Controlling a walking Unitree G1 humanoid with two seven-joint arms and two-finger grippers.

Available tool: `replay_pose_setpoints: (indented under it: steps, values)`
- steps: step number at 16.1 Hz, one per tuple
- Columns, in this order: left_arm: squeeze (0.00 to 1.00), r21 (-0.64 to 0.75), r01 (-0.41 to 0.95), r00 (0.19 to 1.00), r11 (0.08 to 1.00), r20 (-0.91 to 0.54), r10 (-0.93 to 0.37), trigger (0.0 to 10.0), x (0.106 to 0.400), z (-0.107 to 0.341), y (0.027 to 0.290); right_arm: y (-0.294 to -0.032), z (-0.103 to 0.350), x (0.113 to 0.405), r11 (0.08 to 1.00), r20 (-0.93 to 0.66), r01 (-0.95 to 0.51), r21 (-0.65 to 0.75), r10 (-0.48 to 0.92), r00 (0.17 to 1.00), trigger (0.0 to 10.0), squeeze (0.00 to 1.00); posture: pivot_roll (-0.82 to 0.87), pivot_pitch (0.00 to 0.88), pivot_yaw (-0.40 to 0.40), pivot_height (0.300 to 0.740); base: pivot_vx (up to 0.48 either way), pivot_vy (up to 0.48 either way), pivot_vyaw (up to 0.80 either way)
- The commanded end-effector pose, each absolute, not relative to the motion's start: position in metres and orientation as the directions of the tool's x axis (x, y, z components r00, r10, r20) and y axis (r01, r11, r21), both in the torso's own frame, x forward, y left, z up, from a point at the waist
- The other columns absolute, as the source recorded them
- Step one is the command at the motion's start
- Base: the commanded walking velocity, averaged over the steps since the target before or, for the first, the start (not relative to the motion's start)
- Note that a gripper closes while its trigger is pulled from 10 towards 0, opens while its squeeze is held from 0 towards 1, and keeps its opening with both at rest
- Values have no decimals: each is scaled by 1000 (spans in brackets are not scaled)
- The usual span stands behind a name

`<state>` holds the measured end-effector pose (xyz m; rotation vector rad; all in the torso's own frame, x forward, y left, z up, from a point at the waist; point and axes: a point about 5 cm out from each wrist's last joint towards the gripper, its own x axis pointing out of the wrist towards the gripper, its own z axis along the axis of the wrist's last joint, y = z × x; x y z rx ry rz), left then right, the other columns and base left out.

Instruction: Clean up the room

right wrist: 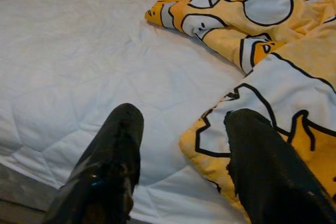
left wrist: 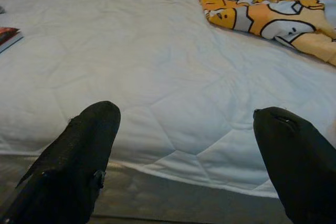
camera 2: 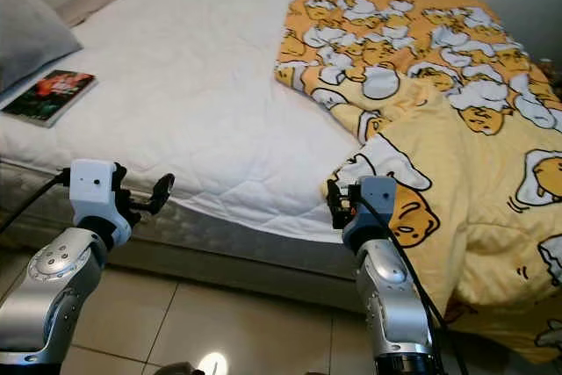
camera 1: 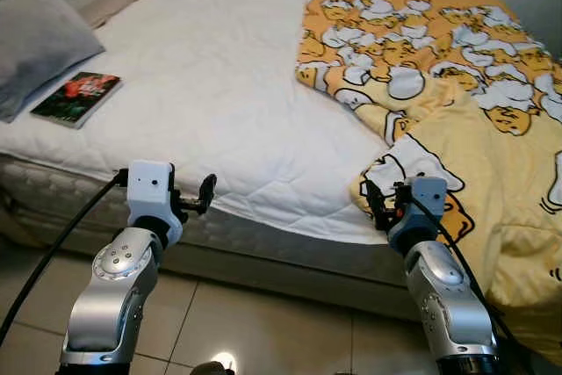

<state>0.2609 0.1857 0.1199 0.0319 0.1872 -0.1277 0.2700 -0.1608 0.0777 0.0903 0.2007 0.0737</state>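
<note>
Yellow cartoon-print blanket (camera 1: 457,120) rumpled, bunched over bed (camera 1: 219,103)'s right half. Corner just ahead of right gripper (right wrist: 184,145), fingers spread, empty. Left gripper (left wrist: 184,145) likewise spread at bed's edge.

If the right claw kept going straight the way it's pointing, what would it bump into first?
Probably the yellow blanket: the right gripper points at its folded corner on the mattress, jaws open. Depth is hard to judge.

The bed (camera 1: 219,85) wears a white quilted cover. On the right, the blanket (camera 1: 457,85) is yellow-orange with white and black cartoon figures. The far-left pillow (camera 1: 35,41) is grey; the book (camera 1: 77,98) is dark with red. Floor tiles (camera 1: 263,331) are beige.
</note>
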Motion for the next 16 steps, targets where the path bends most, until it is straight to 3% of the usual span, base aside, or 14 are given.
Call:
replay_pose_setpoints:
  steps: [1,5,11,14,16]
  values:
    - [0,18,138,974,990,-185,-132,10000,263,119,185,-160,81,274,994,-189,-87,58,97,977,10000,1000,-49,0,-28,740,307,0,0]
    - [0,13,119,977,993,-178,-114,10000,263,118,188,-158,77,279,994,-258,-91,61,103,961,10000,1000,-37,0,-44,740,356,0,-544]
    - [0,37,134,980,990,-156,-127,10000,271,122,185,-150,82,286,987,-240,-161,20,161,957,10000,1000,-38,0,-45,740,437,0,0]
    - [0,50,142,979,989,-154,-133,10000,273,122,183,-152,82,288,987,-242,-164,3,160,957,10000,1000,-37,0,-48,740,432,0,800]
    - [0,62,152,978,986,-153,-141,10000,274,122,183,-153,80,289,989,-256,-146,10,144,956,10000,1000,-37,0,-49,740,351,0,0]
